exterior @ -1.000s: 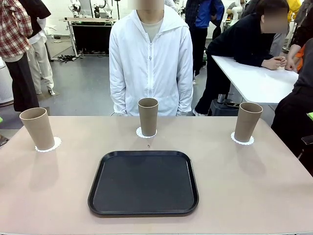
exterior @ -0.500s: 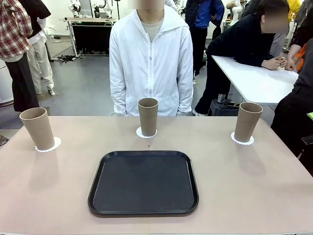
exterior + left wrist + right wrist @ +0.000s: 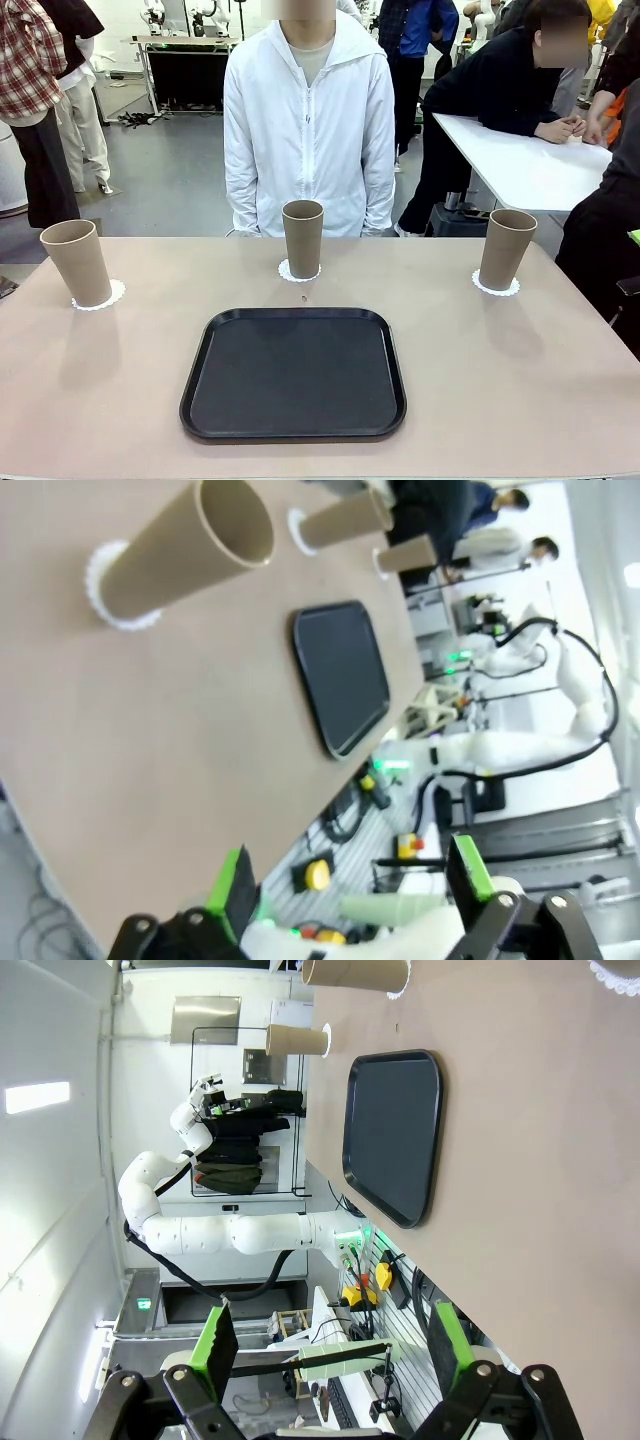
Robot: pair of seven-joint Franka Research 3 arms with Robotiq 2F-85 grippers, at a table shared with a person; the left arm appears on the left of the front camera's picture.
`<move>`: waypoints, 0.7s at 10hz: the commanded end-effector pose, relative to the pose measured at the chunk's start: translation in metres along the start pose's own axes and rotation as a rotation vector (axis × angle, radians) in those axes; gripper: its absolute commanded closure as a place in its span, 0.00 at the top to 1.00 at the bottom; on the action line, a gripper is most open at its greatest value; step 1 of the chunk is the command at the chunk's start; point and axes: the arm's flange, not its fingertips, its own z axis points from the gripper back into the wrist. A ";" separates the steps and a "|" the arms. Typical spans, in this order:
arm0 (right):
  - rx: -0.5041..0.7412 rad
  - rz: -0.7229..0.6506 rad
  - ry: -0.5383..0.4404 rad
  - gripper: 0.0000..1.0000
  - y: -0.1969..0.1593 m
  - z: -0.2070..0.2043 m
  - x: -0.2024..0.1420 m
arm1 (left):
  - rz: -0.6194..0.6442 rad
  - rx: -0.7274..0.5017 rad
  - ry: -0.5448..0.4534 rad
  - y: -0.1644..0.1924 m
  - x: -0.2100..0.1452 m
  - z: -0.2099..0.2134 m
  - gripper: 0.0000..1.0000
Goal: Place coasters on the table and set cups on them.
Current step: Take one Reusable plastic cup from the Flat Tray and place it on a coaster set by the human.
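Cups stand upright on lacy coasters along the table's [image 3: 500, 380] far edge: left cup [image 3: 77, 262], middle cup [image 3: 302, 238], right cup [image 3: 506, 249]. Left gripper [image 3: 350, 880] and right gripper [image 3: 325, 1345] spread wide, apparently holding nothing, off the near edge beside the black tray [image 3: 293, 375].

Person [image 3: 308, 130] across the table: white zip-up hooded jacket, pale grey-green top under it. Left gripper [image 3: 350, 895]: black linkage body, bright green pads, silver screws at finger joints. Right gripper [image 3: 325, 1352]: same black-and-green build. White glossy arm segments [image 3: 200, 1225], black cable.
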 end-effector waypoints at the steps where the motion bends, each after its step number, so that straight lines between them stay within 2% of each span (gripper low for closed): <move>1: 0.009 0.005 0.004 1.00 0.001 0.000 0.000 | -0.011 -0.044 -0.039 -0.002 0.010 0.013 1.00; 7: 0.009 0.005 0.004 1.00 0.001 0.000 0.000 | -0.006 -0.039 -0.034 0.001 0.007 0.007 1.00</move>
